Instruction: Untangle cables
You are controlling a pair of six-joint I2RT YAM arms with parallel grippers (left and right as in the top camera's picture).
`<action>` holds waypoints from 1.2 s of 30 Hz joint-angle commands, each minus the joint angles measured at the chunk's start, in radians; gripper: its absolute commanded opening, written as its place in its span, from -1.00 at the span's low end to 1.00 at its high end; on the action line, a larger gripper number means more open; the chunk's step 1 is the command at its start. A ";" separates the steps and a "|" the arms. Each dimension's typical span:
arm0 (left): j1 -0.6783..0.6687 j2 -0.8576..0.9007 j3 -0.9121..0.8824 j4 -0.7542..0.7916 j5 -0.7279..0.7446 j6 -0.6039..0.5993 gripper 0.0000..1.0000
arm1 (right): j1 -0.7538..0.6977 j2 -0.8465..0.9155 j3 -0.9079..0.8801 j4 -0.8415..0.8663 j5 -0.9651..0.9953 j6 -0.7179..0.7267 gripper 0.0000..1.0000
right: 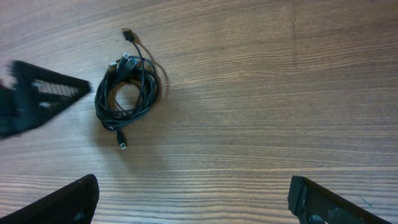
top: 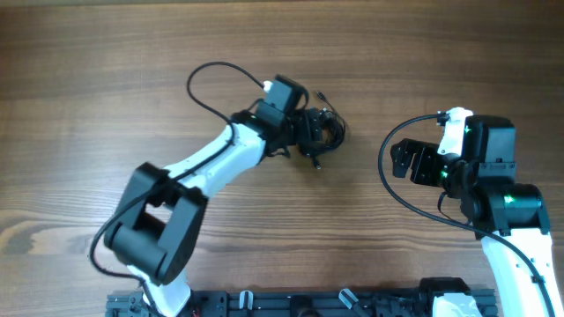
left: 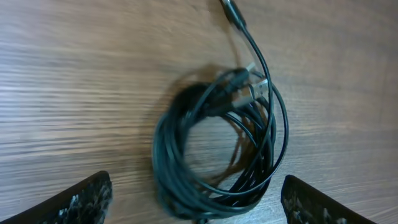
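The cables (top: 328, 130) are a small coil of thin black cords with tiny plugs, lying on the wood table near its middle. My left gripper (top: 310, 128) is open and hovers right at the coil. In the left wrist view the coil (left: 217, 149) lies between and ahead of the two spread fingers (left: 196, 202), with plugs at its top. My right gripper (top: 407, 160) is open and empty, well to the right of the coil. The right wrist view shows the coil (right: 126, 90) far ahead at the left, with the left gripper's finger beside it.
The wood table (top: 106, 70) spreads all round the coil. Thicker black arm cables (top: 392, 189) loop above the left arm (top: 207, 75) and beside the right arm. A black rail (top: 308, 304) runs along the near edge.
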 commanded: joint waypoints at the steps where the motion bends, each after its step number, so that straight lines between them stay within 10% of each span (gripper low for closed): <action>1: -0.041 0.048 0.012 0.020 -0.071 -0.021 0.78 | -0.001 0.004 0.019 0.000 -0.008 0.007 1.00; 10: -0.084 0.110 0.012 0.020 -0.143 -0.021 0.47 | -0.001 0.004 0.019 0.000 -0.008 0.007 1.00; 23: -0.094 0.113 0.012 -0.088 -0.144 -0.020 -0.87 | -0.001 0.004 0.019 0.003 -0.008 0.007 1.00; 36: -0.089 -0.011 0.012 -0.173 -0.113 0.010 -0.92 | 0.000 0.025 0.019 0.033 -0.168 0.011 1.00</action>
